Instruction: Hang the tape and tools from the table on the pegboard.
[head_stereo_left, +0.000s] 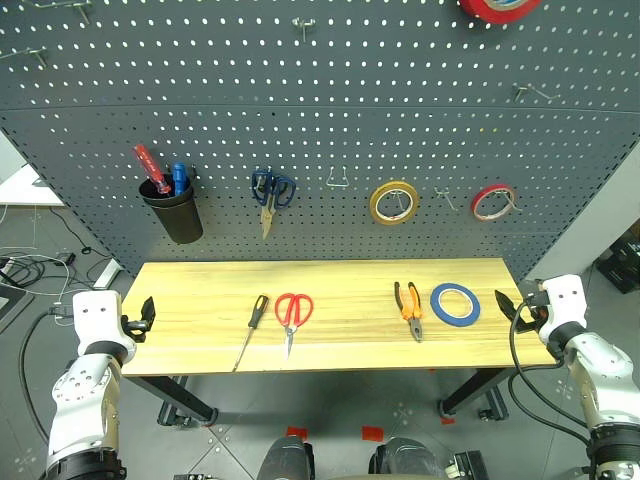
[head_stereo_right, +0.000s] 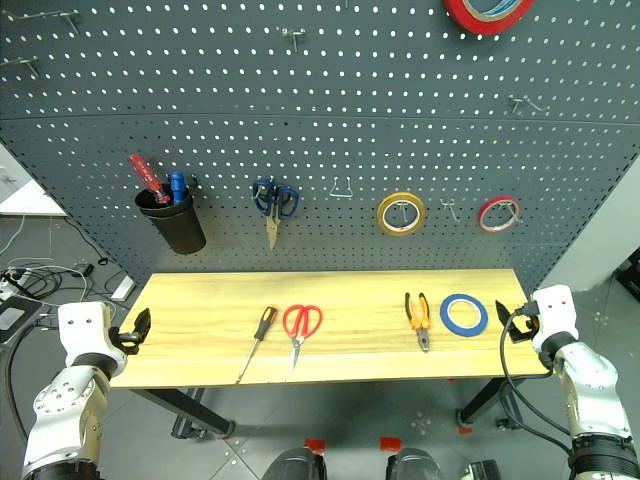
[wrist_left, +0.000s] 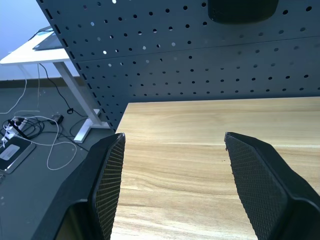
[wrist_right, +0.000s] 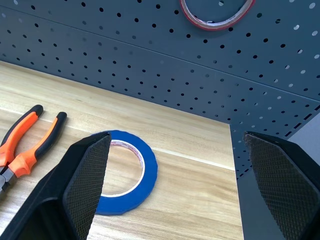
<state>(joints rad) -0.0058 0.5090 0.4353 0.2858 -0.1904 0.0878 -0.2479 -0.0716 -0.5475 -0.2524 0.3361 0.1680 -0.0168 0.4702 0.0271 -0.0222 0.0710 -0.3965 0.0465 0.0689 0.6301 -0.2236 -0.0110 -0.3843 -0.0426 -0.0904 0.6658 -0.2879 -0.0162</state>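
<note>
On the light wooden table (head_stereo_left: 340, 275) lie a slim screwdriver (head_stereo_left: 251, 328), red-handled scissors (head_stereo_left: 293, 314), orange-and-black pliers (head_stereo_left: 408, 309) and, furthest right, the blue tape ring (head_stereo_left: 455, 304). The dark grey pegboard (head_stereo_left: 400, 100) rises behind the table. My left gripper (head_stereo_left: 143, 317) hovers open just off the table's left end, with bare wood between its fingers (wrist_left: 107, 175). At the table's right end my right gripper (head_stereo_left: 509, 306) is open and faces the blue tape (wrist_right: 145, 185) and the pliers (wrist_right: 25, 150), touching neither.
On the pegboard hang a black cup (head_stereo_left: 176, 212) with a red-handled screwdriver, blue-handled scissors (head_stereo_left: 272, 190), a yellow tape ring (head_stereo_left: 393, 202), a red tape ring (head_stereo_left: 493, 201) and a larger red roll (head_stereo_left: 497, 8). Bare hooks (head_stereo_left: 338, 178) sit between them. A white desk (head_stereo_left: 20, 185) stands at the left.
</note>
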